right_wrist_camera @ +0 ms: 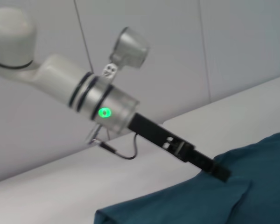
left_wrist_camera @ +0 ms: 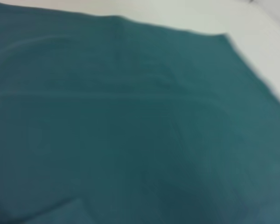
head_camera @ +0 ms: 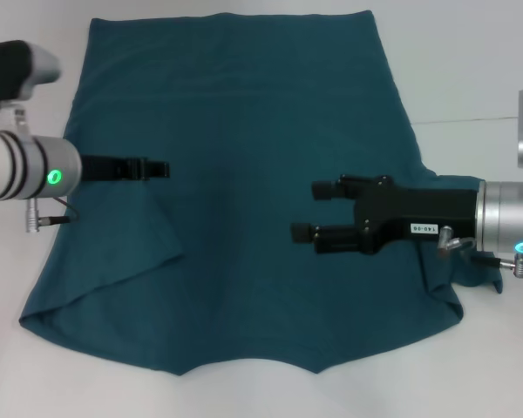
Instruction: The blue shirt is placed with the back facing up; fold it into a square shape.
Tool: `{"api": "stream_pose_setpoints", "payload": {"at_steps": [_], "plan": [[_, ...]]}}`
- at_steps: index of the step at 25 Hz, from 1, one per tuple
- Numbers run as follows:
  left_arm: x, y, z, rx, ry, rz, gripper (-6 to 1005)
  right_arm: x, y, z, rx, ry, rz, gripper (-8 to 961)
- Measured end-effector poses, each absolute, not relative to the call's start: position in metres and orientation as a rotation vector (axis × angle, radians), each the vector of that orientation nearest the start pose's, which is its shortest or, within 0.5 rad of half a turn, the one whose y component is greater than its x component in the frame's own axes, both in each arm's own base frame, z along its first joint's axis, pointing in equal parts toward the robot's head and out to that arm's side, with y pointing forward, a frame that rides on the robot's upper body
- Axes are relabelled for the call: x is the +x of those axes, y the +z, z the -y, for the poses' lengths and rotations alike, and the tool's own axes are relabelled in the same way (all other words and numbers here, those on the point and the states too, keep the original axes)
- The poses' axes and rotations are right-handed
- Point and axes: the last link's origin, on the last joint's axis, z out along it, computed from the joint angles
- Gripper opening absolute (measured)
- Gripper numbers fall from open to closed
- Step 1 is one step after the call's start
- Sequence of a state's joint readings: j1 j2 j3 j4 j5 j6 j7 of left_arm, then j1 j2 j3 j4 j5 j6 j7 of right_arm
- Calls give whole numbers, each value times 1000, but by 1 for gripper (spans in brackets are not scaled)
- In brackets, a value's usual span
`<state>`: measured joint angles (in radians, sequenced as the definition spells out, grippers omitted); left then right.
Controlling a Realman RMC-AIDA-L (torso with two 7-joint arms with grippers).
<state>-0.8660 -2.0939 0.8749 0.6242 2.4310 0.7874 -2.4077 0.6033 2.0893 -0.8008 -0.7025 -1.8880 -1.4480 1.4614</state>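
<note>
Lying flat on the white table: the blue shirt, plain side up, one straight hem at the far edge, a curved edge nearest the robot.

Left side of the cloth: a flap folded inward, leaving a diagonal crease toward the near left corner. Right side: the edge bunched under the right arm.

Left gripper: over the left portion of the shirt, pointing inward; fingers partly open and opening, nothing visibly between them, though the narrow profile makes this uncertain. In the right wrist view the same gripper hovers low, just above the cloth.

Right gripper: over the right-centre of the shirt, pointing inward, fingers apart, holding nothing.

Left wrist view: shirt fills the view, table along one edge.
</note>
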Motion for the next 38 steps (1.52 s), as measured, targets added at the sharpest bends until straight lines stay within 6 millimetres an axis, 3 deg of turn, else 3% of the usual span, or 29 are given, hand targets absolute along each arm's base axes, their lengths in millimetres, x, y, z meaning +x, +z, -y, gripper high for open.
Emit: {"api": "stream_pose_setpoints", "payload": {"at_steps": [4,7,12,19,26,38], "plan": [[-219,3,-443,-2234,-418,1291,644,223,11,-368,-2648,745,-579,884],[-220,20,-422,-2358,-532,1275,668,226,34,-370,-2605,668,-620,884],[-224,41,-380,-2583,-633,1227,679,225,74,-370,-2543,390,-685,882],[-228,47,-339,-2804,-635,1125,674,224,111,-366,-2453,-161,-771,881],[-230,46,-313,-2955,-660,1049,674,243,109,-363,-2344,-563,-911,881],[-250,42,-305,-2944,-516,1063,673,266,81,-349,-2296,-691,-1049,882]]}}
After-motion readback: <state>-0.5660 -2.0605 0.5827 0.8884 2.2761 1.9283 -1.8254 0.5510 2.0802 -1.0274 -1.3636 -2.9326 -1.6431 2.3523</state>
